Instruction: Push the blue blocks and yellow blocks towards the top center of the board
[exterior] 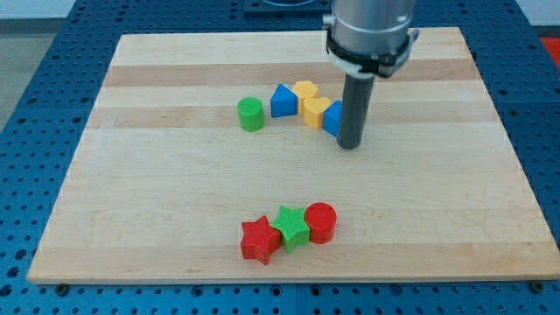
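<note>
My tip holds nothing — it touches the blue block on my right, which may slip sideways into the yellow blocks.

One raised view looks down across the board.

Lighting was bright and pretty even across the whole wooden board, looked like overhead light, no dim corners. Shadows were soft and short, just small dark smudges hugging the bases of the green cylinder and the red cylinder. The rod cast a faint shadow right around my tip. The metal collar up top caught a mild sheen, no harsh glare. Focus was decent, slightly soft overall, with no obvious edge warping.
</note>
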